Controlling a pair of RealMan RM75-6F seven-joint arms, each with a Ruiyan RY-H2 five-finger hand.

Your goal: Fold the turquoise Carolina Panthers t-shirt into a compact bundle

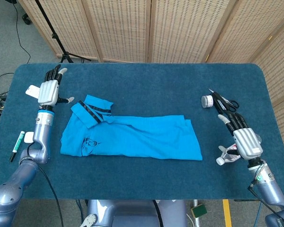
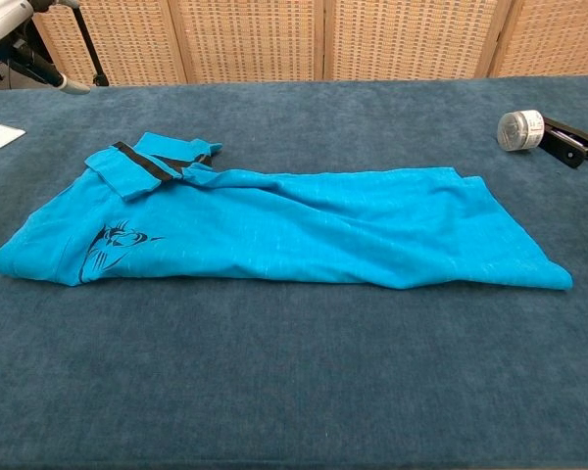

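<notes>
The turquoise t-shirt lies folded into a long strip across the table, its black panther logo at the left end and the black-trimmed sleeve lying flat on top. The chest view shows the same shirt and logo. My left hand hovers above and left of the sleeve, fingers apart, holding nothing; only its edge shows in the chest view. My right hand is held open above the table, right of the shirt's end.
A small grey jar and black scissors lie at the right, behind my right hand. A white card, a white eraser-like piece and a marker sit at the left edge. Wicker screens stand behind the table.
</notes>
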